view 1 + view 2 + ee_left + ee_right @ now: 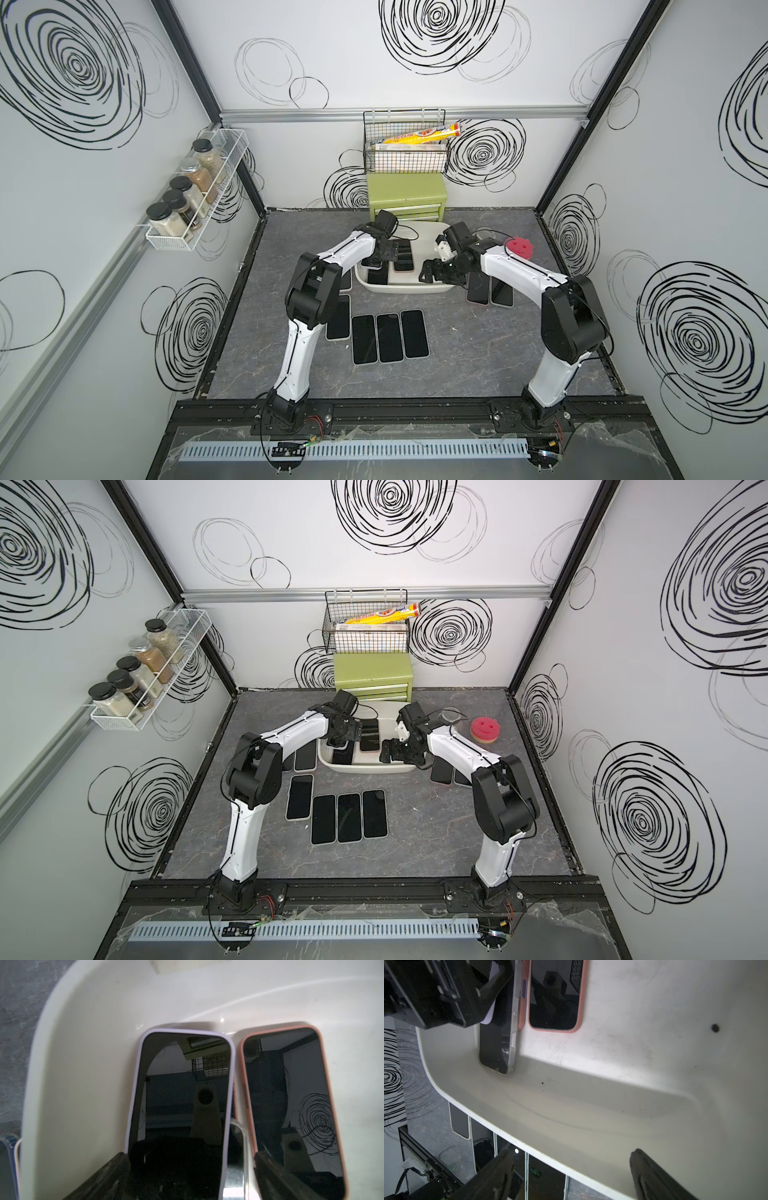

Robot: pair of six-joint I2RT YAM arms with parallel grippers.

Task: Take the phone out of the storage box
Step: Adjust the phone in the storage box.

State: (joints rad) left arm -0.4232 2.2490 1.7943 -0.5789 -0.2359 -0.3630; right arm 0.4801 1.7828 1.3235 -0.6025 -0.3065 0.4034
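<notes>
Over storage box (399, 288), elbows raised, left end effector (189, 1157), right end effector (572, 1154), both apart

Phones (403, 262) lie in the storage box (399, 290); the chest (405, 193) stands behind it.

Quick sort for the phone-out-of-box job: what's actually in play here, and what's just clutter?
In play: storage box; lilac-cased phone, pink-cased phone and clear-cased phone inside it; left gripper, open over the lilac one; right gripper, open at the box's rim; row of phones on the table.
Lying about: green drawer chest; wire basket; spice jars; red sponge.
</notes>
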